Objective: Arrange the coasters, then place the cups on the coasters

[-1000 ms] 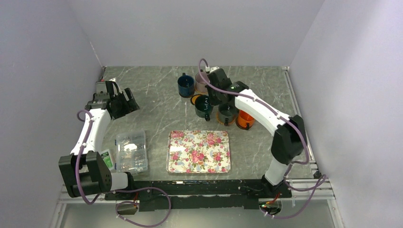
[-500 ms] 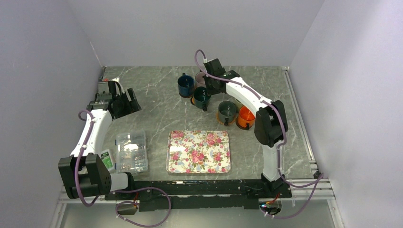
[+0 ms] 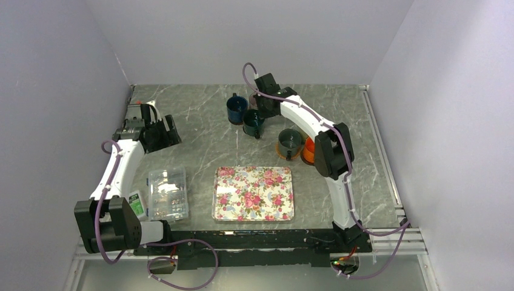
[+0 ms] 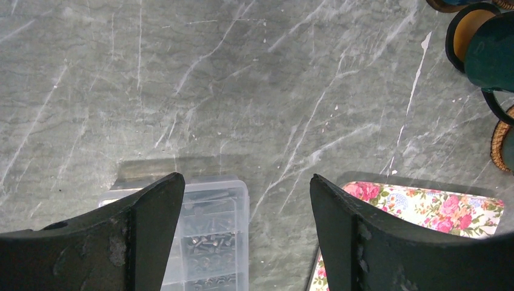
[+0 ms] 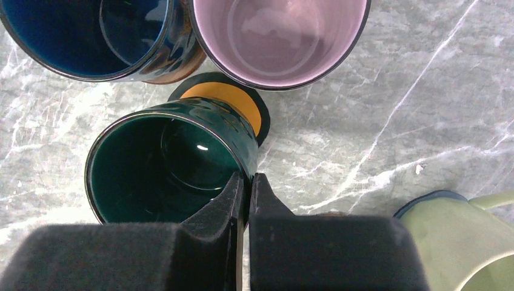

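My right gripper (image 3: 259, 115) (image 5: 247, 182) is shut on the rim of a dark green cup (image 3: 253, 123) (image 5: 163, 163), one finger inside and one outside. The cup stands partly over a black coaster with an orange face (image 5: 233, 103); whether it rests on it I cannot tell. Just behind are a navy cup (image 3: 236, 108) (image 5: 91, 30) and a mauve cup (image 5: 279, 30). A dark grey-green cup (image 3: 289, 141) (image 5: 460, 242) sits on a tan woven coaster (image 4: 502, 145), with an orange cup (image 3: 309, 150) half hidden by the arm. My left gripper (image 3: 163, 133) (image 4: 245, 182) hangs open and empty at the far left.
A floral rectangular tray (image 3: 253, 193) (image 4: 424, 206) lies near the front middle. A clear plastic compartment box (image 3: 167, 193) (image 4: 212, 230) holding screws sits at the front left, below my left gripper. White walls close in the table on three sides.
My right arm has carried the dark green cup back and left, from beside the dark grey-green cup toward the black-and-orange coaster spot. The left arm barely moved.
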You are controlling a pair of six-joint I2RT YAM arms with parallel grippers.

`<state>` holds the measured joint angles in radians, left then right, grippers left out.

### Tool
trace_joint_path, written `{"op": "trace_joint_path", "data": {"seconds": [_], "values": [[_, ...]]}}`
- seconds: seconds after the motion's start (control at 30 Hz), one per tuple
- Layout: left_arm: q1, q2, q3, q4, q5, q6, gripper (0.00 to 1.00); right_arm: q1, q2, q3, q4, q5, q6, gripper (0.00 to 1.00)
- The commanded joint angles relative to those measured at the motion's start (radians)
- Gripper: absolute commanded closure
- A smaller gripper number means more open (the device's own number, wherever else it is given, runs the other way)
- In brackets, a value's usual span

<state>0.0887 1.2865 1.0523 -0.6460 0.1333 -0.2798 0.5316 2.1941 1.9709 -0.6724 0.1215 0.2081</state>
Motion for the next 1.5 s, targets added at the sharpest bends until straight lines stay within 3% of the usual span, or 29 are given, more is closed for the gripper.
{"op": "trace_joint_path", "data": {"seconds": [0.0,1.47], "values": [[-0.007,-0.005,0.037,0.001,-0.005,0.015,0.18,-0.008,-0.003,0.082,0.045,0.005,-0.001,1.00],[-0.009,0.015,0.044,-0.007,0.011,0.022,0.17,-0.028,0.117,0.192,0.032,0.008,-0.023,1.00]]}}
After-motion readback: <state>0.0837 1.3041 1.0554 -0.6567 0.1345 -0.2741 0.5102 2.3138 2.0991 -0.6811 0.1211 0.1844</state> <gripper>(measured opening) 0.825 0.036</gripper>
